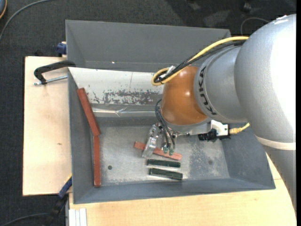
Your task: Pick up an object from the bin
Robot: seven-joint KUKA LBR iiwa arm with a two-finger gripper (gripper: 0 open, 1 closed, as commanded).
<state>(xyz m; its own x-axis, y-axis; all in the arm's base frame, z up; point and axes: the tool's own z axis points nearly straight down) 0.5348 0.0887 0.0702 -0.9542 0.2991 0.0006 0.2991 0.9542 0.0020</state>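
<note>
- Jaws low at centre of bin [141,44], over small red-brown strip [139,146]; can't tell if wide or narrow.
- Strip lies flat on bin floor, so you may slip off it.
- Two dark bars [163,163] just beside; you cld snag one instead.

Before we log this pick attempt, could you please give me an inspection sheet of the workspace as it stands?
Surface: grey metal bin, floor scuffed, dark speckles on the far wall.
Job's things: small red-brown piece near the floor's middle, partly under the gripper.
Clutter: upper dark bar and lower dark bar just in front of it; long red-brown strip and second strip along the left wall.
Grippers: gripper low over the small red-brown piece.
Cables: yellow cable along the wrist.
Surroundings: dark floor beyond the bin.
</note>
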